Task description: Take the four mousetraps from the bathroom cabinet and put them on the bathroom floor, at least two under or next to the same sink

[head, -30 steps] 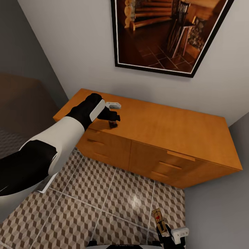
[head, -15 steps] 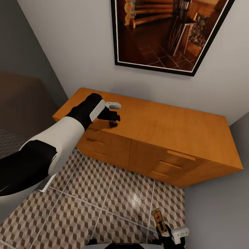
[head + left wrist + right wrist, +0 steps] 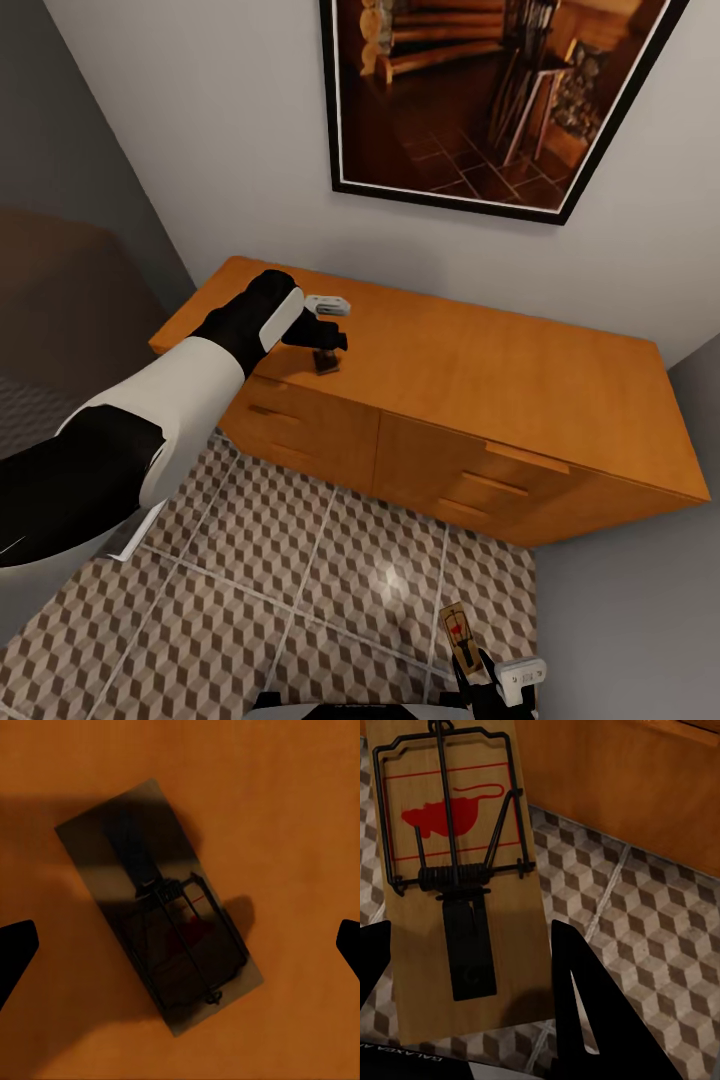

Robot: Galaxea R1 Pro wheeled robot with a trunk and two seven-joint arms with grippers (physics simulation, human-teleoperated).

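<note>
My left claw (image 3: 325, 345) sits over the left end of the cabinet (image 3: 480, 370) top, arm stretched out from the near left. Left wrist view: a mousetrap (image 3: 159, 904) lies flat on the orange wood, skewed, in my claw's shadow. Both fingertips (image 3: 15, 952) sit wide apart at either side of it, clear of the board, so the left claw is open and not touching the trap. In the head view that same trap (image 3: 326, 361) is a small dark patch just under the claw, near the cabinet's front edge.

My right claw (image 3: 487, 675) is low at the near right, above the floor (image 3: 300, 560). It's gripping a second mousetrap (image 3: 459, 635): right wrist view shows the board (image 3: 457, 870) between my two dark fingers (image 3: 574, 997), wire bar and red mouse print facing the camera, the board's lower end sitting between the fingers. The board's far end points toward the cabinet's drawer fronts (image 3: 622, 787), with cube-pattern tiles (image 3: 637, 937) beneath.

Cabinet stands against the white wall, drawers shut, slim bar handles (image 3: 524, 455) visible. A framed picture (image 3: 480, 100) hangs above it. Grey wall to the right, dark brown surface (image 3: 60, 290) to the far left.
</note>
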